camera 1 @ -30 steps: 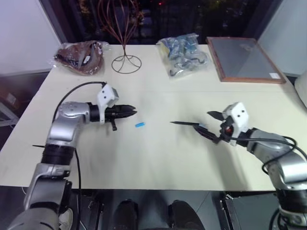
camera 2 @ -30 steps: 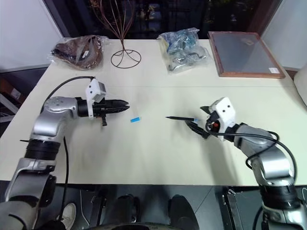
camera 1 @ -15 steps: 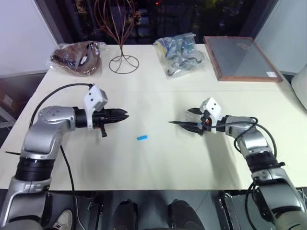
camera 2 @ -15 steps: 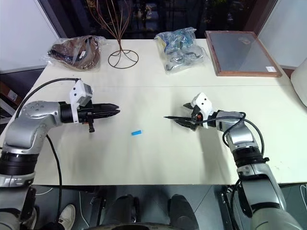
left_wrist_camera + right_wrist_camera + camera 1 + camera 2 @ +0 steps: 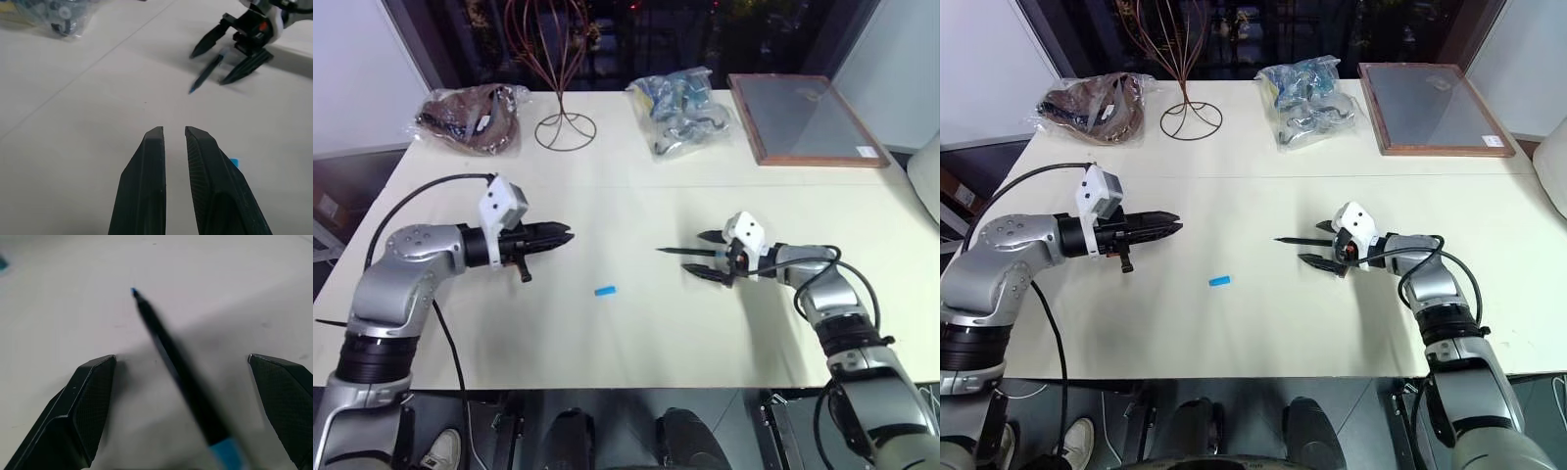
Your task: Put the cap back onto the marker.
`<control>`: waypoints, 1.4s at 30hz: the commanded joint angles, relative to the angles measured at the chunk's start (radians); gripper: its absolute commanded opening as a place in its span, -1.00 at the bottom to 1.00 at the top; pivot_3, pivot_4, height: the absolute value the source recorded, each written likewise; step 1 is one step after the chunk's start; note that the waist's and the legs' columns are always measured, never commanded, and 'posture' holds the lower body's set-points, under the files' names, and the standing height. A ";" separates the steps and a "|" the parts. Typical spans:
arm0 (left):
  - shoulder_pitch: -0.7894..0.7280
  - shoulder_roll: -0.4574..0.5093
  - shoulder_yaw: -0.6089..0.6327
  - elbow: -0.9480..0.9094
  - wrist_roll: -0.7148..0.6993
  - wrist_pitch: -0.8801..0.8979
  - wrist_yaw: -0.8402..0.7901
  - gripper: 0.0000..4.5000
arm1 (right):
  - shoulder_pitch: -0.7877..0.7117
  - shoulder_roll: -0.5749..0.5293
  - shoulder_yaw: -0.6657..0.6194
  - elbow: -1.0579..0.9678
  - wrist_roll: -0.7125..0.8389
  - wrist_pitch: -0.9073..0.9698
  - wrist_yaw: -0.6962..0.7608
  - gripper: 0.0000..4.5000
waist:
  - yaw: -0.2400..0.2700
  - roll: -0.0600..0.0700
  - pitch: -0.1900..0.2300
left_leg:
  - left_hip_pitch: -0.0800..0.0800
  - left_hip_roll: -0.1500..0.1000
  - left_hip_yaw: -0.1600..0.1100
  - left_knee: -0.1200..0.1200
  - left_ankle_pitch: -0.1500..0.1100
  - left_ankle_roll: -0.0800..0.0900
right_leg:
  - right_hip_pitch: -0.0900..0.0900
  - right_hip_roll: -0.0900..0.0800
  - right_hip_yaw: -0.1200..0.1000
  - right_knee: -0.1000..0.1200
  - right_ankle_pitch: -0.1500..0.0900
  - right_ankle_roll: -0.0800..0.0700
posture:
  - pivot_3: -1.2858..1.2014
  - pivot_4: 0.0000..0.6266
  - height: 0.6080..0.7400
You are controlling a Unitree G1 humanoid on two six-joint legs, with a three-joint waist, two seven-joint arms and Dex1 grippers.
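Centrally, cap (image 5: pixel 604 291) lies alone; left pincer (image 5: pixel 566 235) pressed together; right pincer (image 5: pixel 701 256) spread around marker (image 5: pixel 685 253).

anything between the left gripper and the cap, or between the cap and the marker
Nothing visible. The cap lies alone on bare table, just ahead of the shut left gripper. The marker lies between the open right gripper's fingers, with only tabletop between it and the cap.

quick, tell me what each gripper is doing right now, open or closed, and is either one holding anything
Left gripper: jaws nearly shut, holding nothing.
Right gripper: jaws wide open around the marker, not gripping it.
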 commanded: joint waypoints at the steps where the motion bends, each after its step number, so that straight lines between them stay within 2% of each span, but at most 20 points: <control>1: 0.011 0.020 0.000 -0.041 -0.020 -0.009 -0.020 -0.68 | 0.012 -0.017 -0.026 -0.030 -0.001 0.000 -0.012 1.00 | 0.000 0.000 0.000 | 0.000 0.000 0.000 0.000 0.000 0.000 | 0.000 0.000 0.000 0.000 0.000 0.000 | 0.03 -0.52 1.00; 18: 0.062 0.021 -0.057 -0.085 -0.009 -0.028 -0.014 -0.68 | -0.040 -0.046 -0.020 0.183 -0.050 -0.116 -0.024 1.00 | 0.004 0.000 0.000 | 0.001 -0.001 0.000 0.001 0.000 0.000 | 0.001 -0.001 0.000 -0.001 0.000 0.000 | 0.03 -0.52 1.00; 21: 0.070 0.019 -0.070 -0.084 -0.007 -0.031 -0.020 -0.71 | -0.037 -0.057 -0.017 0.195 -0.057 -0.132 -0.022 0.62 | 0.006 0.000 0.000 | 0.001 -0.001 0.000 0.001 0.000 0.000 | 0.002 -0.001 0.000 -0.001 0.000 0.000 | 0.03 -0.52 1.00; 28: 0.054 0.015 -0.083 -0.055 -0.004 -0.045 -0.022 -0.71 | -0.027 -0.075 -0.014 0.200 -0.063 -0.133 -0.013 -0.95 | 0.006 0.000 0.000 | 0.001 -0.001 -0.001 0.001 0.000 0.000 | 0.002 -0.001 0.000 -0.001 0.000 0.000 | 0.03 -0.52 1.00; 36: 0.026 0.011 -0.092 -0.020 0.000 -0.066 -0.028 -0.71 | -0.001 -0.079 -0.006 0.164 -0.062 -0.122 -0.004 -0.98 | 0.010 0.000 0.000 | 0.001 -0.002 -0.001 0.001 0.000 0.000 | 0.003 -0.002 0.000 -0.001 0.000 0.000 | 0.03 -0.52 1.00; 42: -0.003 -0.022 -0.137 0.030 0.038 -0.123 -0.043 -0.71 | 0.089 -0.132 -0.031 -0.136 -0.021 -0.035 0.002 -0.98 | 0.013 0.000 0.000 | 0.000 -0.002 -0.001 0.001 0.000 0.000 | 0.003 -0.002 0.000 -0.001 0.000 0.000 | 0.03 -0.52 1.00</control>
